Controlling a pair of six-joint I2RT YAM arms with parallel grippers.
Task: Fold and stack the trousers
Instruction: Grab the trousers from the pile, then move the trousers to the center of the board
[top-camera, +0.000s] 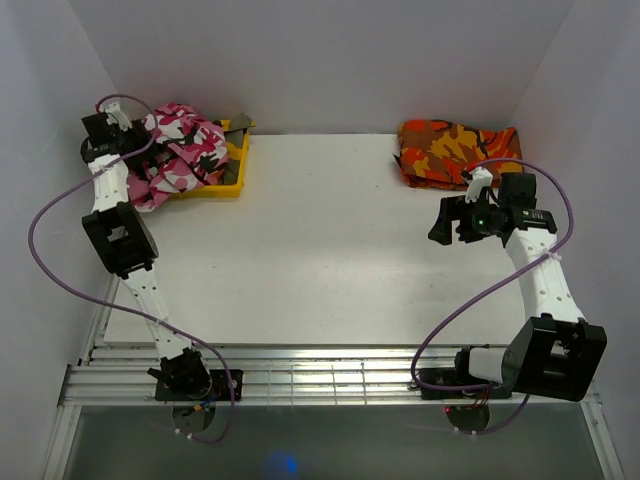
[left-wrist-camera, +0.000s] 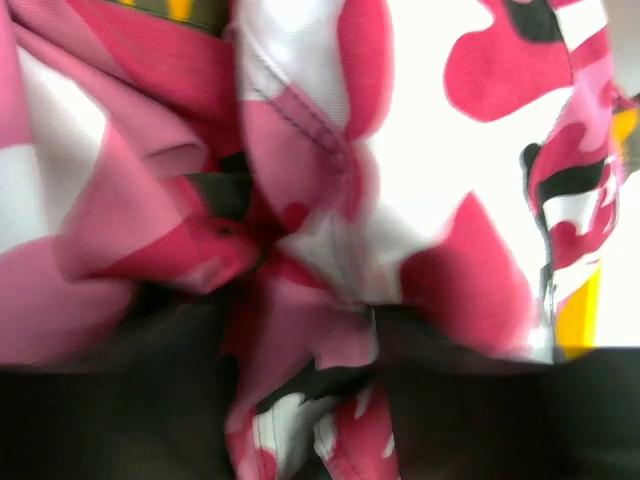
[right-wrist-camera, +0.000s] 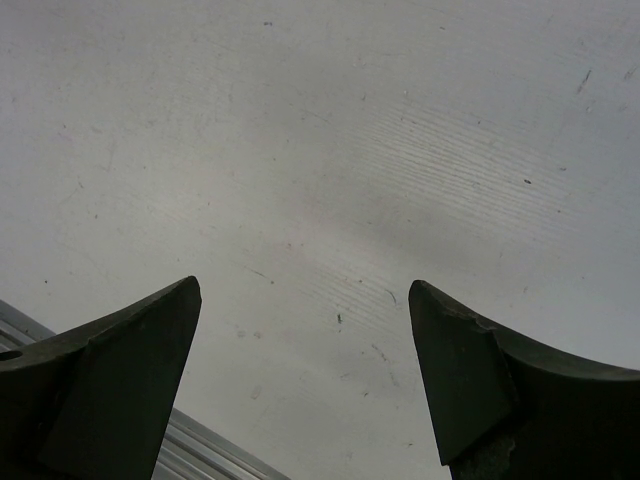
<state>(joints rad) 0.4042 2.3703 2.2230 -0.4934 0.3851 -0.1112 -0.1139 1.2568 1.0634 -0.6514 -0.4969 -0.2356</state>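
The pink, white and black camouflage trousers (top-camera: 180, 150) lie crumpled in and over a yellow bin (top-camera: 232, 180) at the table's far left. My left gripper (top-camera: 138, 148) is buried in the pile at its left side. In the left wrist view the trousers (left-wrist-camera: 420, 170) fill the frame, and a bunched fold of cloth lies between my dark fingers (left-wrist-camera: 120, 400), which are still closing on it. My right gripper (top-camera: 441, 222) is open and empty, hovering over bare table at the right. In the right wrist view its gripper (right-wrist-camera: 305, 300) shows wide-apart jaws with only the tabletop between them.
An orange-red camouflage garment (top-camera: 455, 150) lies folded at the far right corner, just behind my right gripper. A dark olive piece (top-camera: 238, 119) shows at the bin's back edge. The white table (top-camera: 320, 250) lies between walls on three sides, with a metal rail along its near edge.
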